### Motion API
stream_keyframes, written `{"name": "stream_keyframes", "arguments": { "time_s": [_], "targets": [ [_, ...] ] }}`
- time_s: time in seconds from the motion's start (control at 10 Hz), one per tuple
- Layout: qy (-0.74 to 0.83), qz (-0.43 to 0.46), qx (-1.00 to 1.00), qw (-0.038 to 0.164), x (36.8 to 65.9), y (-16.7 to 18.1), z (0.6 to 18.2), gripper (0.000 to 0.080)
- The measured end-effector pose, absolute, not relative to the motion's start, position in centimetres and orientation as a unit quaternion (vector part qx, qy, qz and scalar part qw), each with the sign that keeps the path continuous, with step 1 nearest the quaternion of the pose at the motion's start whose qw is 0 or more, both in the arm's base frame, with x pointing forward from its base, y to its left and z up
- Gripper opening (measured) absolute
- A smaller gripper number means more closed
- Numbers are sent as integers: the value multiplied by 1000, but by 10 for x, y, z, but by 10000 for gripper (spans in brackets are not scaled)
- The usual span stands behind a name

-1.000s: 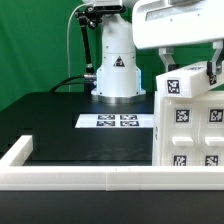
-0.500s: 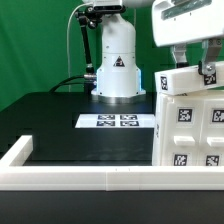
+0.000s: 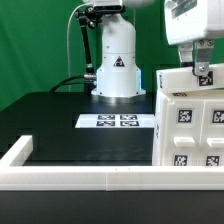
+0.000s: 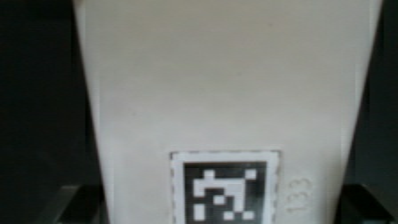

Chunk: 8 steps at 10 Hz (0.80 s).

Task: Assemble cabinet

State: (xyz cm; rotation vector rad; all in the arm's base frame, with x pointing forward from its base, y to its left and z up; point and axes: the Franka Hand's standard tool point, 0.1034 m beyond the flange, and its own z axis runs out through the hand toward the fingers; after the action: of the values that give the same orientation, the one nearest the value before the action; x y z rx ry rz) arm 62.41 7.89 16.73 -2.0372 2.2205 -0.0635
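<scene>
The large white cabinet body [image 3: 190, 135] stands at the exterior view's right, with several square tags on its front. A smaller white cabinet block [image 3: 180, 80] with a tag sits at the body's top edge. My gripper [image 3: 203, 72] comes down from above and is shut on this block. In the wrist view the block [image 4: 214, 90] fills the picture, its tag low in the frame, and my gripper [image 4: 222, 208] grips it by its two sides, with dark fingers [image 4: 75, 205] showing at the edges. Whether the block rests on the body or hangs just above it cannot be told.
The marker board [image 3: 120, 121] lies flat on the black table in front of the robot base [image 3: 117, 62]. A long low white border frame [image 3: 80, 178] runs along the table's near edge and turns back at the exterior view's left.
My gripper has turned in place with the block at the top of the cabinet body.
</scene>
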Motion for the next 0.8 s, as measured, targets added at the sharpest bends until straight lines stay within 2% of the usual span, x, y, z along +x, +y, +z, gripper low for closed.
{"name": "stream_keyframes", "arguments": {
  "time_s": [0.2,0.4,0.6,0.8],
  "targets": [
    [731,-18,-679,66,624,82,167,758],
    [719,-19,-691,72,625,83,173,787],
    [703,-15,-704,97,629,86,189,797],
    [700,-10,-705,113,631,87,195,796]
  ]
}}
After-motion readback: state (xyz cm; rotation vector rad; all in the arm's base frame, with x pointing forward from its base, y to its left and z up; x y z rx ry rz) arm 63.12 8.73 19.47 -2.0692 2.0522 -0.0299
